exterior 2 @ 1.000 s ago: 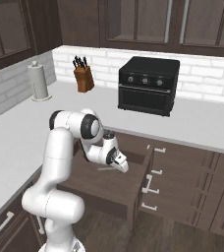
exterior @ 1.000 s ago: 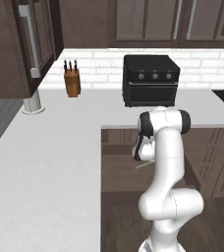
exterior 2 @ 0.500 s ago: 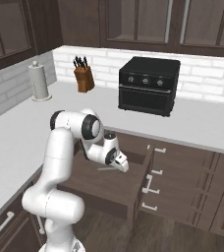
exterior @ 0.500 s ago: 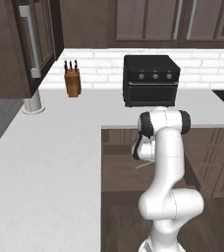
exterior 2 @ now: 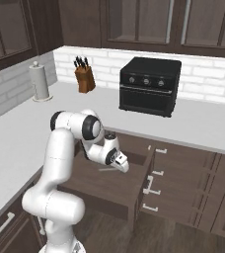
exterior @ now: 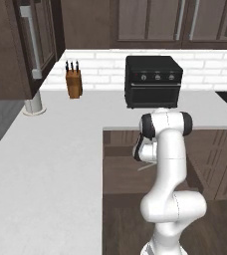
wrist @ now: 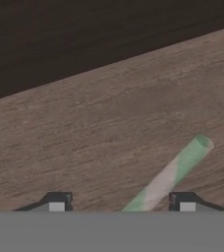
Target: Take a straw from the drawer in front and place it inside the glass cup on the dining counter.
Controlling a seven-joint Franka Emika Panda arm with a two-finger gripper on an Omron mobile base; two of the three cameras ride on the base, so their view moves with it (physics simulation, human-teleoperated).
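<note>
The claw point(wrist: 121, 203) hangs low inside the open drawer point(exterior 2: 115, 188), its two dark fingertips point(wrist: 57, 201) spread apart with the wood floor of the drawer right beneath them. The straw point(wrist: 170, 176), pale with green stripes, lies flat on that floor between the two tips, nearer the right-hand one in the hand view, and runs up and away from the claw at a slant, its open end pointing towards the drawer's dark inner wall point(wrist: 84, 39). The jaws stand released: neither tip can be seen touching the straw, and nothing is grasped. In the right base view the straw shows as a thin pale line just under the claw. A black toaster oven point(exterior 2: 149, 85) stands on the white worktop point(exterior 2: 208, 126) well beyond the claw.
</note>
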